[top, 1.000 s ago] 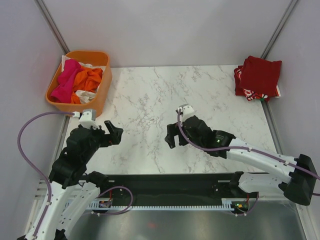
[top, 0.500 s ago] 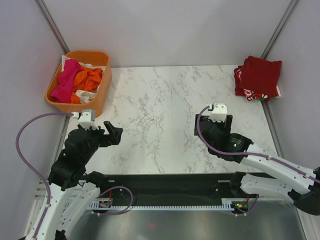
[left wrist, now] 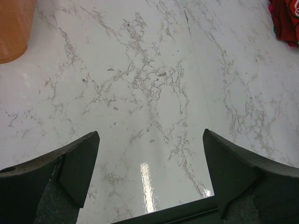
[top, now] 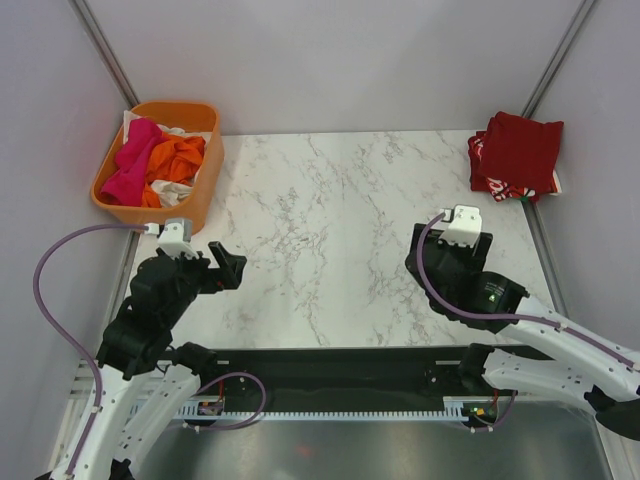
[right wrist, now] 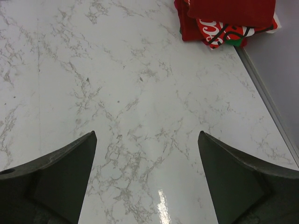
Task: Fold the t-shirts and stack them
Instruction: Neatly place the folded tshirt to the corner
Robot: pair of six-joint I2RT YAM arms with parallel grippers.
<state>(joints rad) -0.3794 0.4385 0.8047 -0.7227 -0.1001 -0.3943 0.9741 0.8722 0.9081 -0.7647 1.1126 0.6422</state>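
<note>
Right gripper (right wrist: 146, 135) is shifting rightward toward the folded t-shirts (top: 515, 155) lying at the table's (top: 300, 200) far-right corner, both its fingers and the left gripper's (left wrist: 150, 133) spread wide, gripping nothing.

High rear overhead, two close forward-tilted wrist views, marble table (top: 300, 200) shared.

In the right wrist view the dark red shirt (right wrist: 229, 11) runs off the top edge, and the Coca-Cola shirt (right wrist: 215, 29) under it shows only a strip. The left wrist view clips the tub (left wrist: 13, 28) at its upper left corner. From above, a white shirt (top: 174, 190) lies mostly buried in it.
</note>
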